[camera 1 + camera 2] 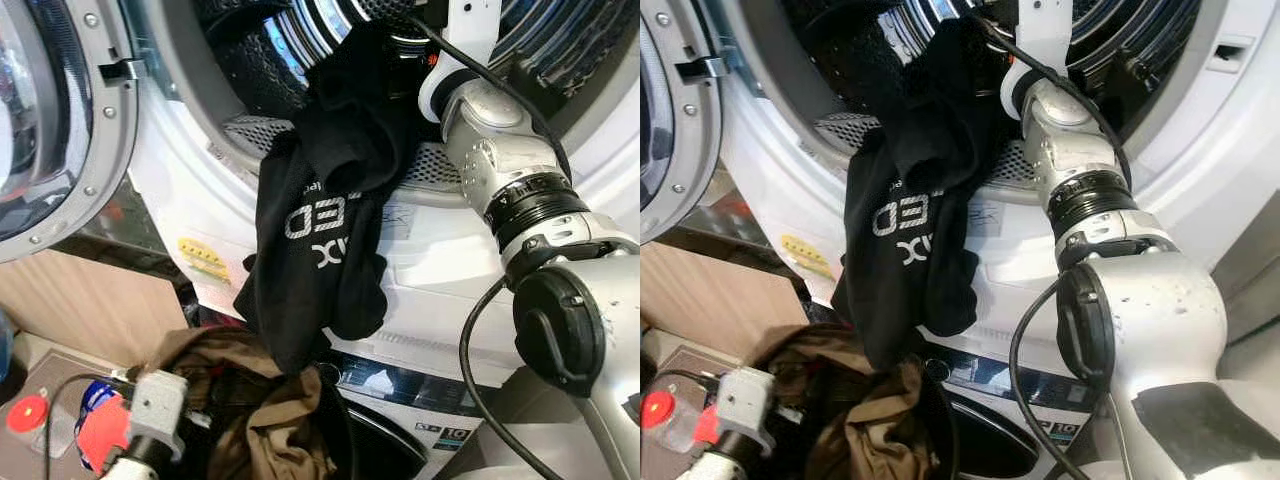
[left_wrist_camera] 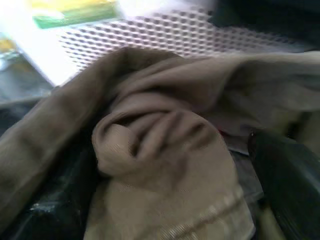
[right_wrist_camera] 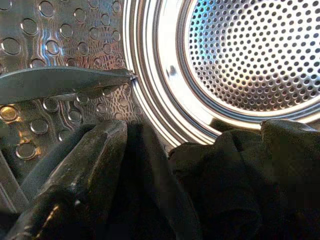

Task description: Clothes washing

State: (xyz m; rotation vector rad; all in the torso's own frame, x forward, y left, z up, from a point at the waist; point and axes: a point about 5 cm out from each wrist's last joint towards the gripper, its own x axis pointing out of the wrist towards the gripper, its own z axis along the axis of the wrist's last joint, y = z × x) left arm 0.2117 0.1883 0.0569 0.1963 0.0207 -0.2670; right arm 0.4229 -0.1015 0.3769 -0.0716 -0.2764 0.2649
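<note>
A black garment with white lettering (image 1: 320, 230) hangs out of the washing machine's open drum (image 1: 300, 50) and down over its front rim. My right arm (image 1: 500, 170) reaches into the drum above it. In the right wrist view my right gripper (image 3: 165, 170) is shut on the black garment's upper end (image 3: 235, 185), with one black finger (image 3: 80, 170) against the steel drum wall. A brown garment (image 1: 260, 410) lies heaped in a dark basket below the door opening. My left gripper (image 1: 150, 415) hangs low beside that heap, close over the brown cloth (image 2: 160, 150).
The round washer door (image 1: 50, 120) stands swung open on the left. A white appliance front with a dark window (image 1: 400, 420) sits under the drum. A cardboard box (image 1: 90, 310) and a red-capped item (image 1: 28, 412) lie at lower left. A black cable (image 1: 480, 360) loops by my right arm.
</note>
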